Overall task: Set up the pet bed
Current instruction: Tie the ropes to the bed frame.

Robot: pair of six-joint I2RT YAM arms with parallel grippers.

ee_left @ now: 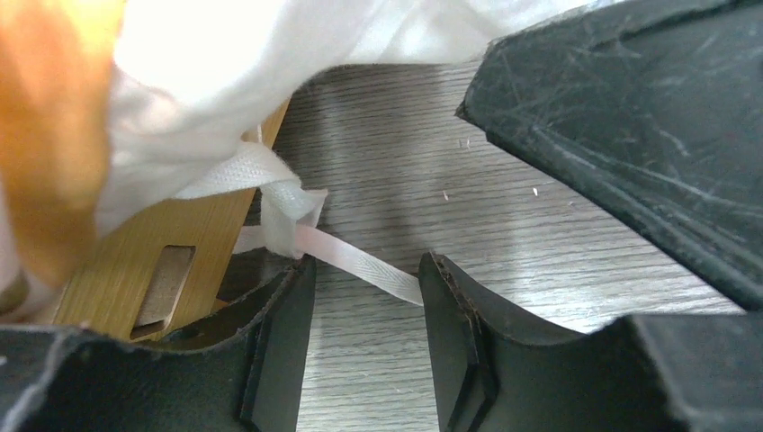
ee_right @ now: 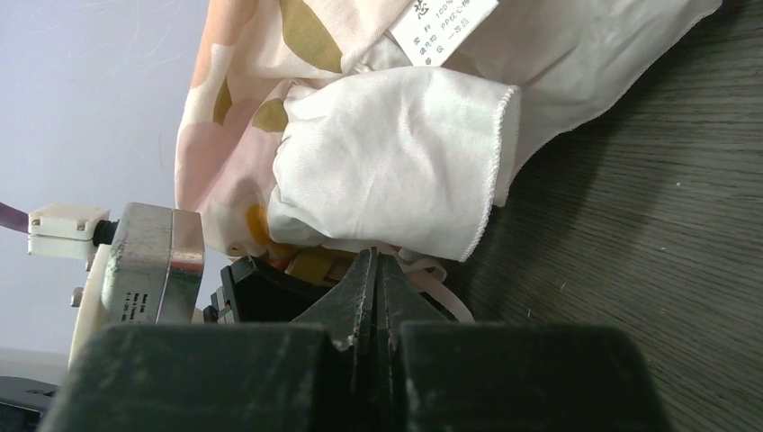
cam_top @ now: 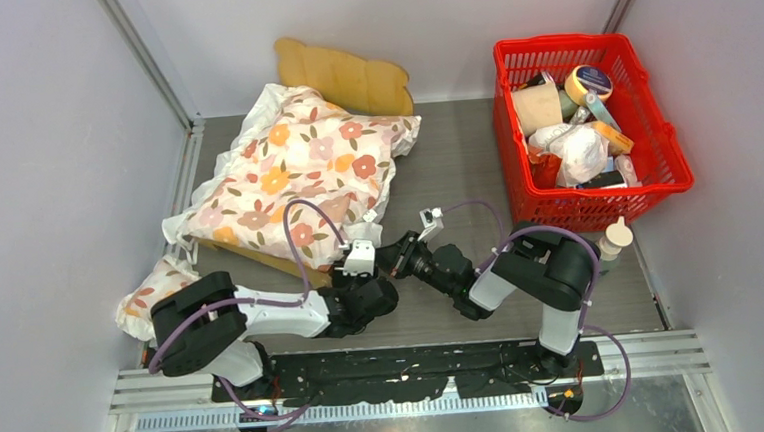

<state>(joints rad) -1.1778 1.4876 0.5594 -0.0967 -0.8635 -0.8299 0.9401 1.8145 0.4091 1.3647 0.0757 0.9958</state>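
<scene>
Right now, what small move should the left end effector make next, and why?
Probably close the left end effector on the white ribbon: it lies between the open fingers, running from the cushion corner beside the pet bed frame, and is not yet gripped.

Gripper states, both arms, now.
Left gripper: open, fingers either side of a white tie, not clamped on it.
Right gripper: shut; whether it pinches anything cannot be told.
</scene>
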